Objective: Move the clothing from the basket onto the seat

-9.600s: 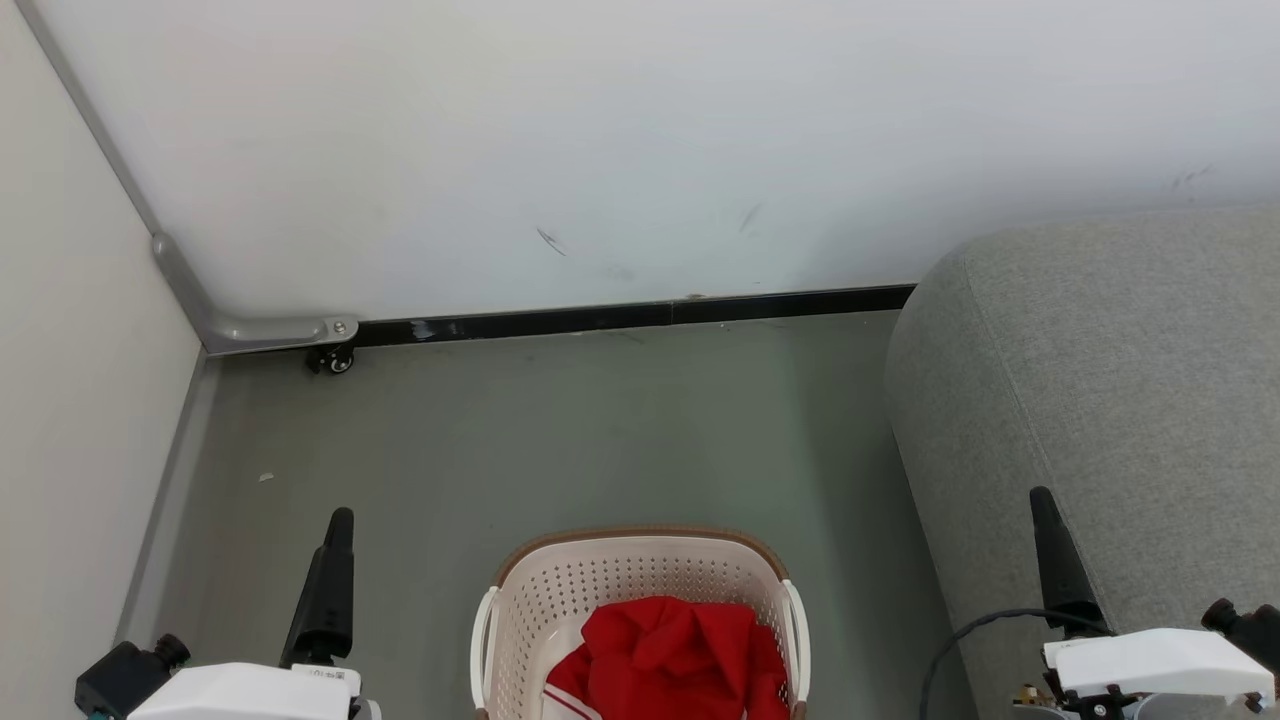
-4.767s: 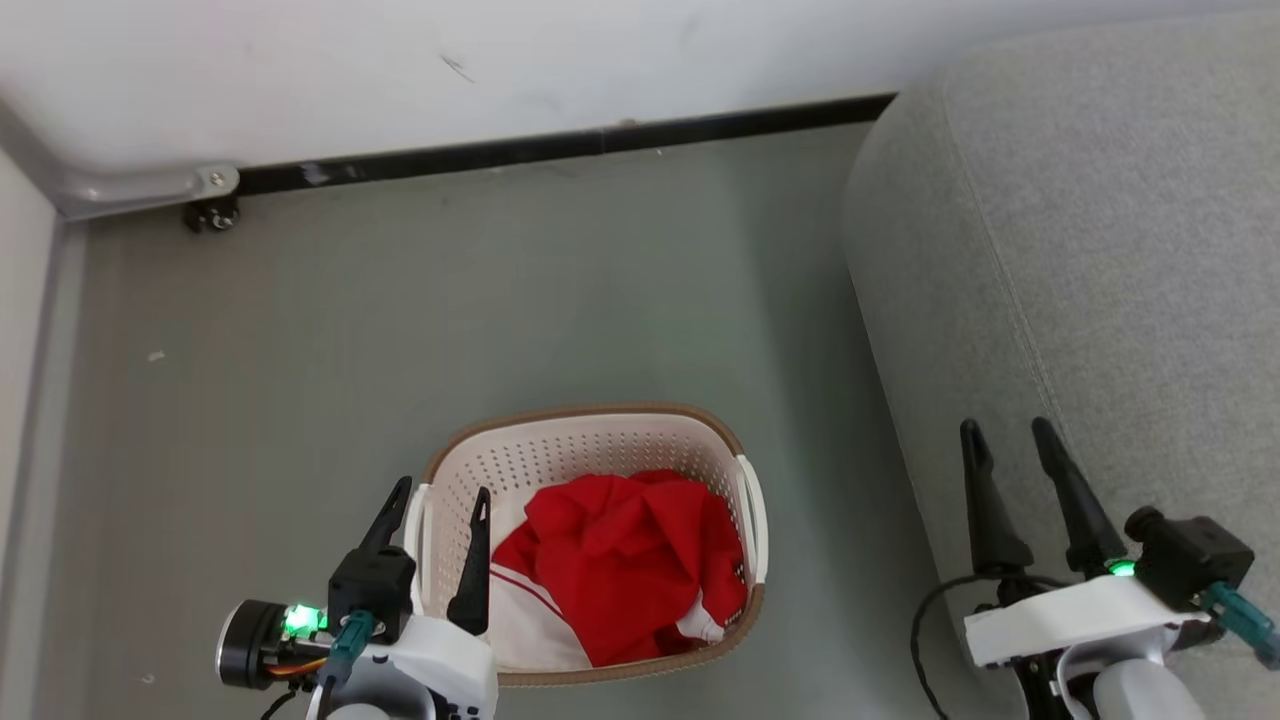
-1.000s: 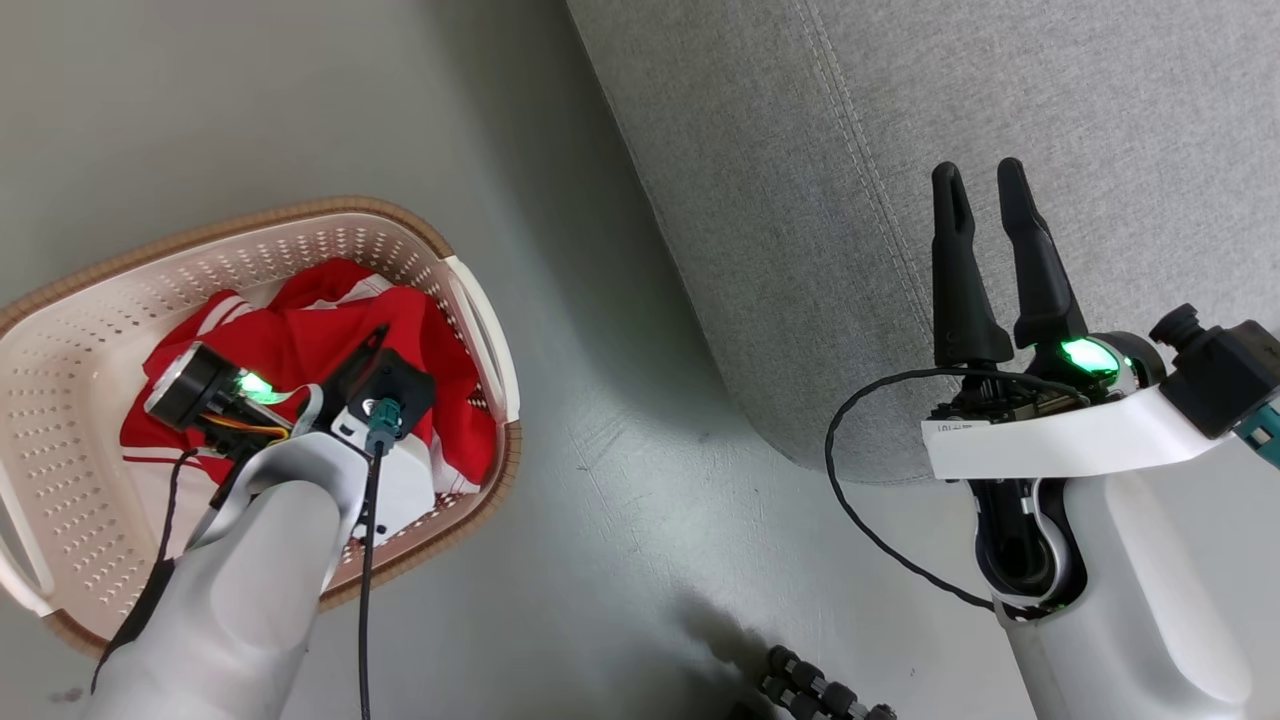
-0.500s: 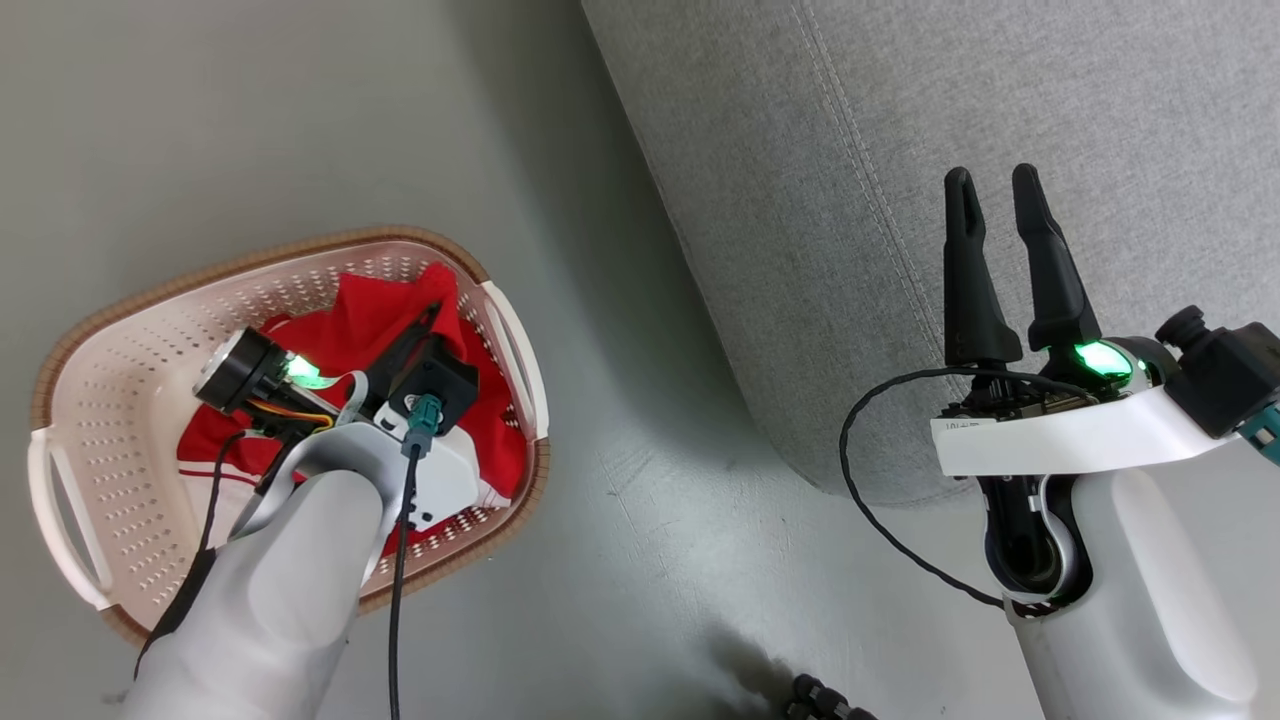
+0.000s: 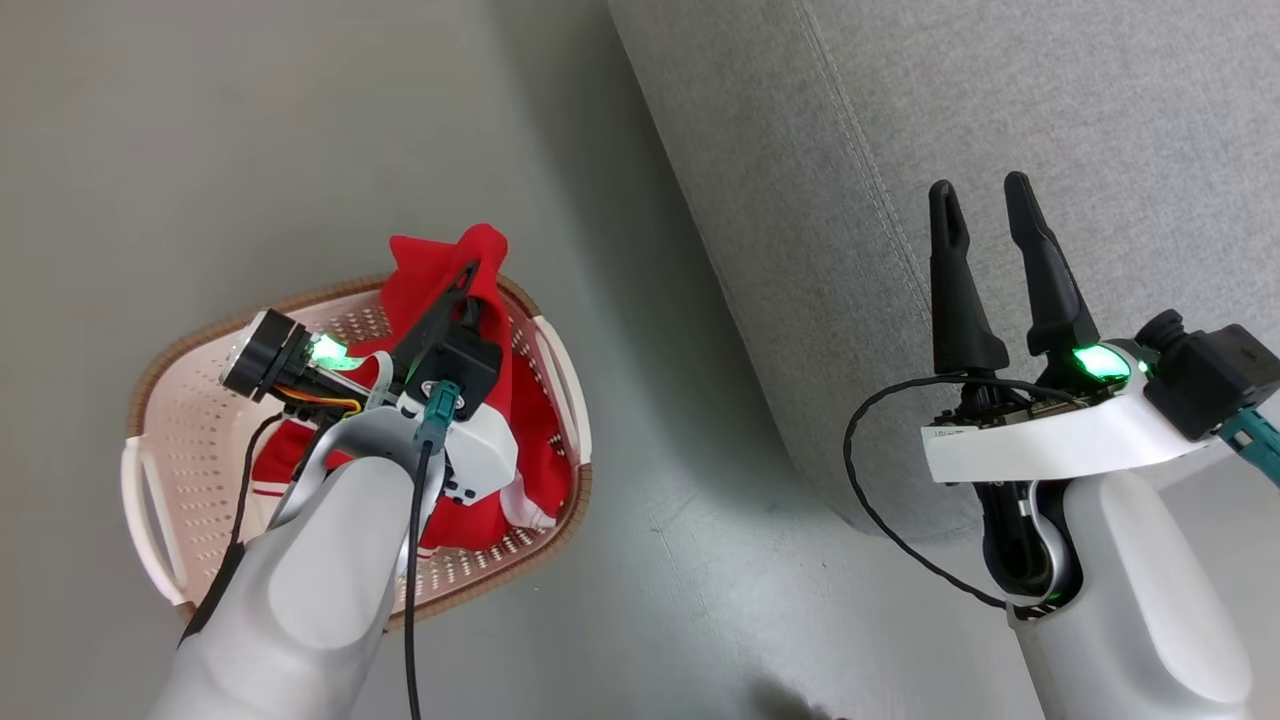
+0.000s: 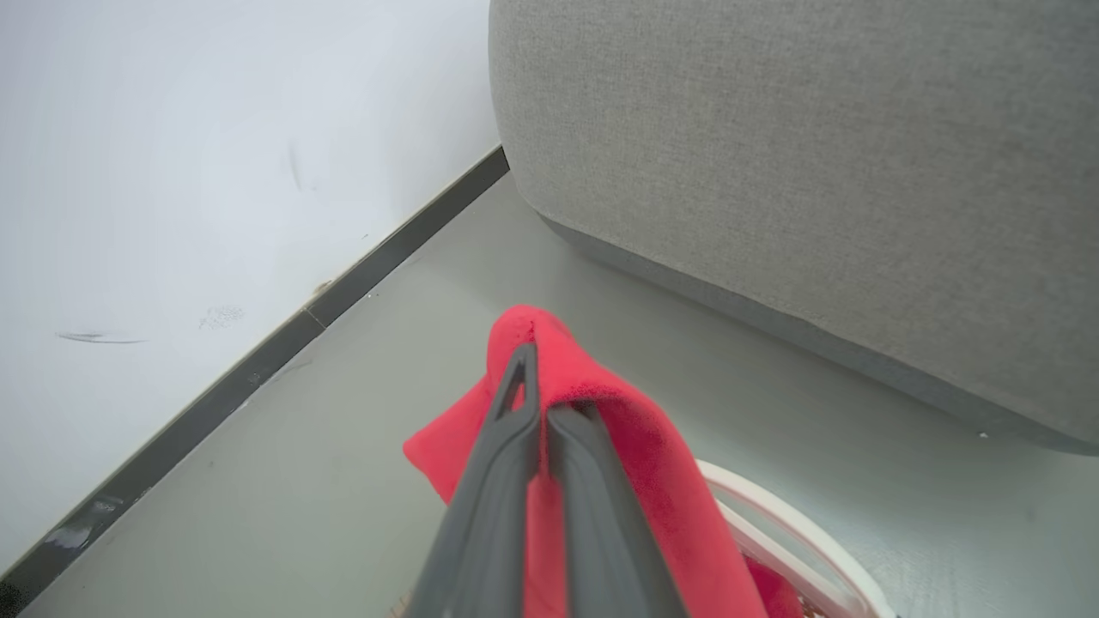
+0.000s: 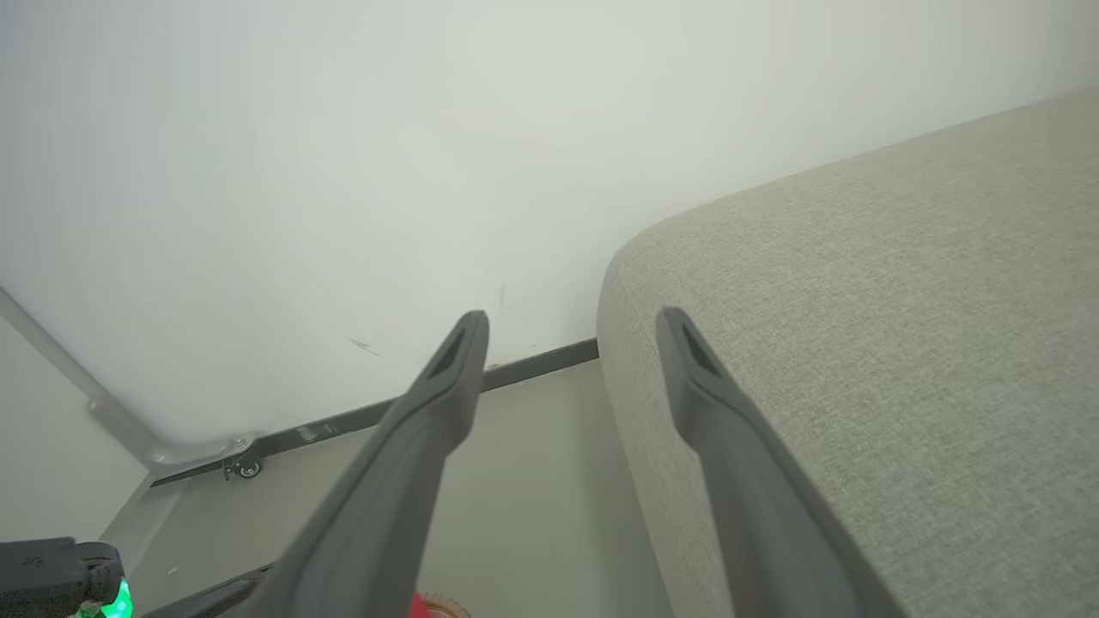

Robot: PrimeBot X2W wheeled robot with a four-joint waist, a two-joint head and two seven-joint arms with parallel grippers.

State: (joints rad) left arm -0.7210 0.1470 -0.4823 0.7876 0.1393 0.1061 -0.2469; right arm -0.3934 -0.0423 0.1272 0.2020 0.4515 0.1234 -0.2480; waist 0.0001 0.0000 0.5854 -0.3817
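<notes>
Head view: left gripper (image 5: 468, 268) jaws pinched clothing (image 5: 420, 265) above basket (image 5: 200, 420), likely to clear rim; right gripper (image 5: 980, 190) jaws stood wide, empty.

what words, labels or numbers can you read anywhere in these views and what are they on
No text can be read here.
White label on the mount behind the right gripper: dark print, too small to read.
Red clothing pinched in the left gripper: no print on the lifted fold.
</notes>
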